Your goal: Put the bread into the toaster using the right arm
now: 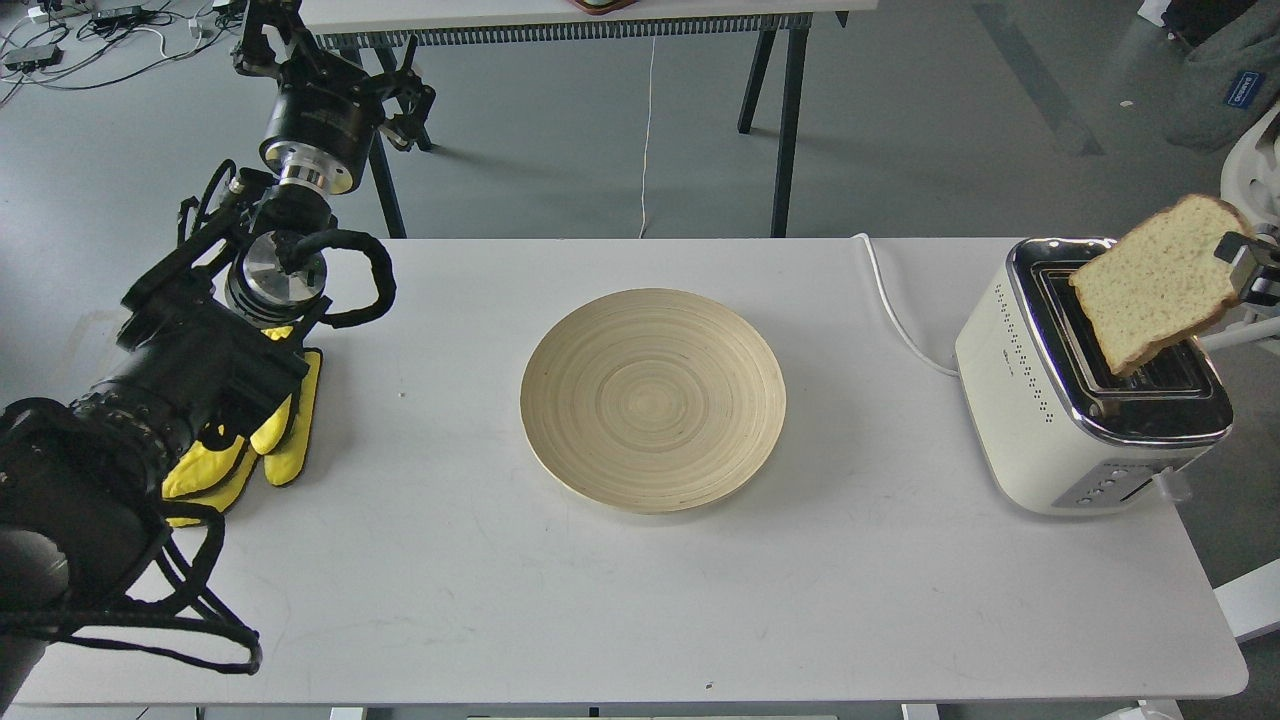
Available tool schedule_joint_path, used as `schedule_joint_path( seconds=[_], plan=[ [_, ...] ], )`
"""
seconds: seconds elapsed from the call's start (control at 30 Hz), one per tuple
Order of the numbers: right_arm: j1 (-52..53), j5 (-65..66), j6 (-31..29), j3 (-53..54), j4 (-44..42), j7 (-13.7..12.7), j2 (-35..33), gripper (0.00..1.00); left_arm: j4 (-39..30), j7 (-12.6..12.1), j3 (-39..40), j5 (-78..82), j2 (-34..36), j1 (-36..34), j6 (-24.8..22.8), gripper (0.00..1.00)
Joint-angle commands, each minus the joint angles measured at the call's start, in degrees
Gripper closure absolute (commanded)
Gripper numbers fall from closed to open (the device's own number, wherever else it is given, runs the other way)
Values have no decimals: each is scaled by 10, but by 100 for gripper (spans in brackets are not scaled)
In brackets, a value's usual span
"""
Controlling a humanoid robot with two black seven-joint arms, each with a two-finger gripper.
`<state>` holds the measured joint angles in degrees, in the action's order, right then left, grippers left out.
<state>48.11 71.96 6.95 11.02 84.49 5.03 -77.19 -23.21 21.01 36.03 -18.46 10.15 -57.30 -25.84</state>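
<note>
The bread [1160, 285] is a pale tan slice with a brown crust. It is held tilted in the air over the chrome top of the cream-white toaster [1060, 420] at the table's right end. Its lower corner hangs just above the slots; I cannot tell whether it touches. My right gripper [1240, 262] comes in from the right edge and is shut on the slice's right edge; only its tip shows. My left gripper [405, 105] is raised beyond the table's far left corner, dark and small, and holds nothing I can see.
A round bamboo plate [653, 400] lies bare at the table's centre. Yellow pads [275, 435] lie under my left arm on the left. The toaster's white cord [895, 310] runs to the far table edge. Another table's legs [785, 120] stand behind.
</note>
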Motion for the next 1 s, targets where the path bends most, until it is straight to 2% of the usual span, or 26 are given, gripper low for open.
schedule_joint_path(
  seconds=[0.0, 0.23, 0.3, 0.33, 0.37, 0.4, 0.43, 0.5, 0.63, 0.73, 0.97],
  plan=[
    [-3, 0, 0, -10, -4, 0, 9, 97, 0, 0, 0, 0, 0, 0, 0, 0],
    [-3, -1, 6, -25, -12, -1, 44, 96, 0, 0, 0, 0, 0, 0, 0, 0],
    [-4, -1, 6, -25, -11, -2, 48, 90, 0, 0, 0, 0, 0, 0, 0, 0],
    [-4, -1, 6, -25, -11, -2, 51, 82, 0, 0, 0, 0, 0, 0, 0, 0],
    [-4, -1, 6, -25, -12, -2, 56, 66, 0, 0, 0, 0, 0, 0, 0, 0],
    [-4, -2, 6, -25, -11, 0, 60, 41, 0, 0, 0, 0, 0, 0, 0, 0],
    [-4, -2, 6, -26, -11, 0, 63, 5, 0, 0, 0, 0, 0, 0, 1, 0],
    [-4, -5, 6, -25, -8, 3, 67, 1, 0, 0, 0, 0, 0, 0, 0, 0],
    [3, -11, 8, -2, -8, 9, 78, 1, 0, 0, 0, 0, 0, 0, 0, 0],
    [2, -30, 9, 65, -13, 19, 96, 1, 0, 0, 0, 0, 0, 0, 0, 0],
    [0, -297, 4, 195, -42, 23, 164, 0, 0, 0, 0, 0, 0, 0, 0, 0]
  ],
)
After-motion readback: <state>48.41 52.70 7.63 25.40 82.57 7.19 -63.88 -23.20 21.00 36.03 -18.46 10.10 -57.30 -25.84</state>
